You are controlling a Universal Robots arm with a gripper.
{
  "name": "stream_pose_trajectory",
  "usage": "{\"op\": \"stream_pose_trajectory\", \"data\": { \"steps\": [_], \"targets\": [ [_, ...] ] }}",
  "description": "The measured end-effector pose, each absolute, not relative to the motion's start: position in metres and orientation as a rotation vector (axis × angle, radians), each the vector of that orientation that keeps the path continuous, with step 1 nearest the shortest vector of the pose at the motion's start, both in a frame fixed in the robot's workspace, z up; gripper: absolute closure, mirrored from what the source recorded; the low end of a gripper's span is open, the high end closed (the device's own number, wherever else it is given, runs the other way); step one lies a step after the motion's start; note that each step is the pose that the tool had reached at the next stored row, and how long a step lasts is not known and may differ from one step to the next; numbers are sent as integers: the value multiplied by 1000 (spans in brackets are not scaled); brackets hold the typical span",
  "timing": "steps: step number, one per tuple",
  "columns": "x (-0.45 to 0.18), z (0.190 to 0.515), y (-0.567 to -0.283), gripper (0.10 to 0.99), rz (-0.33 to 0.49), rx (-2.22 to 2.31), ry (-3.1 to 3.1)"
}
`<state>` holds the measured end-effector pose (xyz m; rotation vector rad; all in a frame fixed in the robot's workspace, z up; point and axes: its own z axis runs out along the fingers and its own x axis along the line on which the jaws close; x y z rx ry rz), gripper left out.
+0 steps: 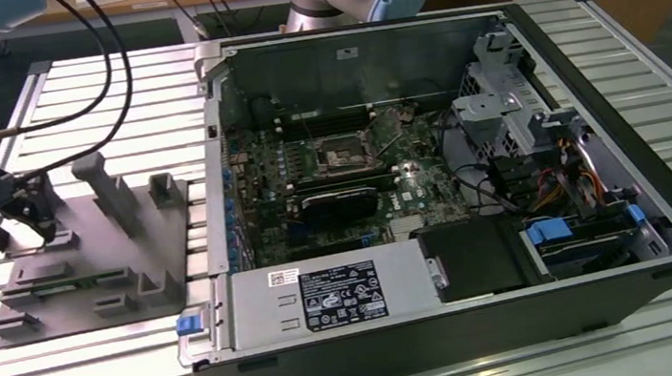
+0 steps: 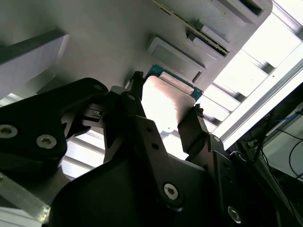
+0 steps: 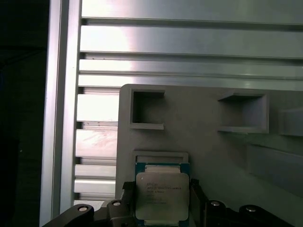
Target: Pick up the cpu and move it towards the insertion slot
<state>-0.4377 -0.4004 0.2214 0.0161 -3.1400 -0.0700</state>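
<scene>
Over the grey fixture plate [image 1: 78,277]: the gripper [image 1: 36,225] hangs low at the plate's edge on the exterior view's left, farthest from the computer case [image 1: 329,343].
Jaws: standing wide, one finger against each of two opposite edges of the cpu [image 3: 162,196]. As far as both wrist views show, they are holding it.
Cpu: lies flat, metal top up, between the fingertips [image 2: 137,90] and just beside a low raised ledge [image 3: 161,157] of the fixture plate. I cannot tell whether it has left the plate's surface.
Insertion slot [image 1: 343,156]: well apart from the fixture plate, inside the open case that stands beside the plate on the exterior view's right.
Task standing: the grasp looks made, and the carry to the slot is not yet done.
Risk, grip: the hold is on thin edges only. A slight tilt or a jolt could probably let the chip slide out and drop onto the plate.
Risk, snag: a lift that is not straight may catch the chip's corner on the ledge beside it.
Risk, path: the upright blocks [image 1: 101,188] on the plate and the case wall stand between the chip and the slot, so a low carry could strike them.
</scene>
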Motion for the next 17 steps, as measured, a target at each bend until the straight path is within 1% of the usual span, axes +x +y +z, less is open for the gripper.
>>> {"op": "stream_pose_trajectory", "data": {
  "steps": [17],
  "targets": [
    [-438,229,-400,541,-70,16,-3140]
  ]
}}
